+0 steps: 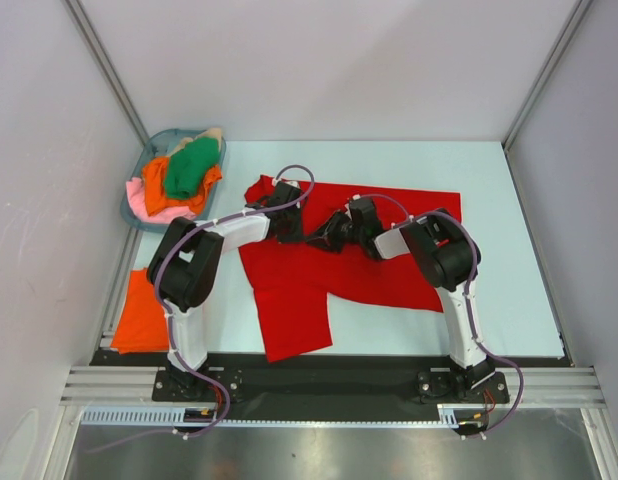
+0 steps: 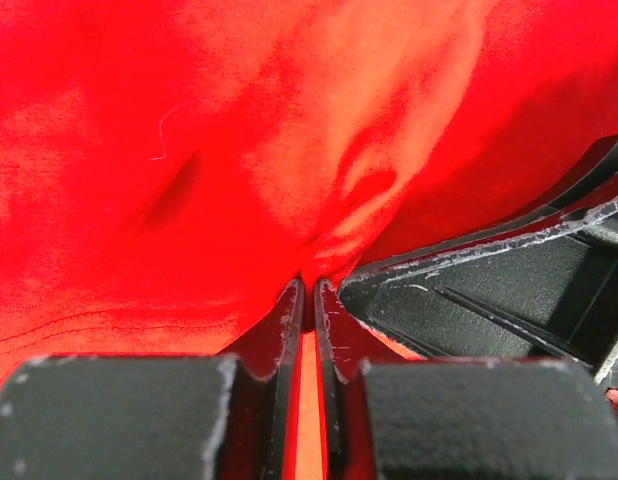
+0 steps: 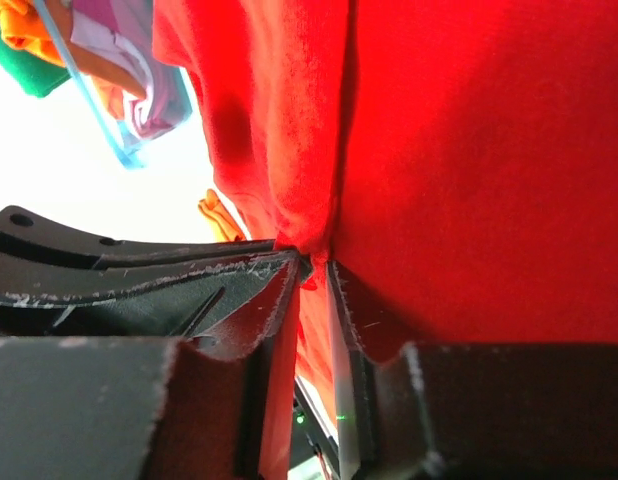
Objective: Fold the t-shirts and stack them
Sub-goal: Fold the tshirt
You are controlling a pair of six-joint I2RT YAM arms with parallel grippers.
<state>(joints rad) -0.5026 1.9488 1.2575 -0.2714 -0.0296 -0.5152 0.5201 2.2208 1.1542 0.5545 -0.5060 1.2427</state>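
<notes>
Left hand (image 2: 311, 288) pinches red t-shirt (image 2: 239, 150), unclear overhead.

Table (image 1: 509, 200): pale blue top.
Red shirt (image 1: 369, 270): spread mid-table.
Basket (image 1: 147, 152): far-left of red shirt.
Orange shirt (image 1: 139, 315): flat, near-left of red shirt.

Bright, even overhead light casts only faint soft shadows on the pale table (image 1: 509, 200) in the sharp top view, while in both close wrist views the red t-shirt (image 2: 289, 150) glows oversaturated, the foreground goes soft, and the right wrist's background washes out white.
</notes>
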